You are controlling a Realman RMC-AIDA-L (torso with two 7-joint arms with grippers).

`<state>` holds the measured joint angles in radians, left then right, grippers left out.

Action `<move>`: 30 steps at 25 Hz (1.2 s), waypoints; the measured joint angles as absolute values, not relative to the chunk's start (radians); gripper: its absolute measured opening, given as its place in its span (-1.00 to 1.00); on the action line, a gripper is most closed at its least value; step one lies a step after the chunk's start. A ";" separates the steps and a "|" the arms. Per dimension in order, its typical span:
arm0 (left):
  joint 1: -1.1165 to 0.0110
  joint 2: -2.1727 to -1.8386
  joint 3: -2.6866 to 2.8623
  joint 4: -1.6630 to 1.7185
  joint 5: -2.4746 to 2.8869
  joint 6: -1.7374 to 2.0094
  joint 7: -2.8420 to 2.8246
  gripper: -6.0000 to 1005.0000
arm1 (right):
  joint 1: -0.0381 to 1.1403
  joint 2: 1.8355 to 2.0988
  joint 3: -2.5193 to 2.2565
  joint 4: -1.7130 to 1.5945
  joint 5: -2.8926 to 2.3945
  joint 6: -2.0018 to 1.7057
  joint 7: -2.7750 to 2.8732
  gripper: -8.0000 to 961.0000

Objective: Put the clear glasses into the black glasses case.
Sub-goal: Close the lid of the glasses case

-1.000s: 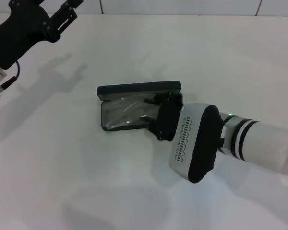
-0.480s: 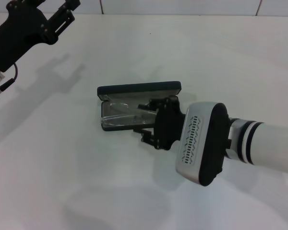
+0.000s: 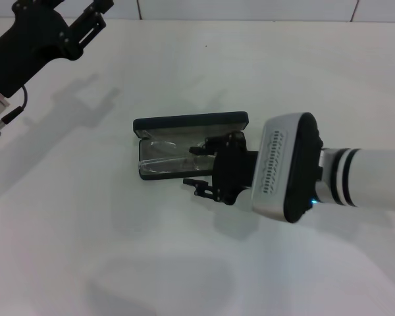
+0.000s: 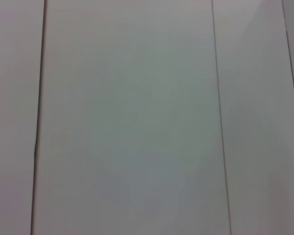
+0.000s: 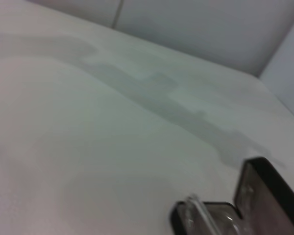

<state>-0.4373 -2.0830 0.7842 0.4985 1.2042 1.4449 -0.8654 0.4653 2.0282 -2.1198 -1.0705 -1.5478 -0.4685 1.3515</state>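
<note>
One open black glasses case (image 3: 184,123) beside right gripper (image 3: 199,168)

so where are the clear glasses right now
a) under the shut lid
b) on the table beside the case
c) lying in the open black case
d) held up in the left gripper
c) The clear glasses lie in the tray of the black glasses case, whose lid stands open, while the right gripper is open at the tray's end and the left gripper is far off.
</note>
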 joint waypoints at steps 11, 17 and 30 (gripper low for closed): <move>-0.426 -2.086 0.782 0.496 1.204 1.445 -0.868 0.11 | 0.498 2.020 -2.097 -1.063 -1.491 -0.560 1.345 0.04; -0.431 -2.083 0.786 0.498 1.242 1.436 -0.890 0.11 | 0.389 2.020 -1.825 -1.136 -1.499 -0.922 1.306 0.03; -0.573 -2.082 0.817 0.500 1.564 1.145 -1.099 0.11 | 0.369 2.016 -1.070 -0.727 -1.262 -1.456 1.129 0.03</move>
<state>-0.5734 -2.0824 0.8171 0.5001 1.5641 1.1453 -1.0988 0.3686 2.0162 -1.0704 -0.7272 -1.2619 -1.4556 1.1294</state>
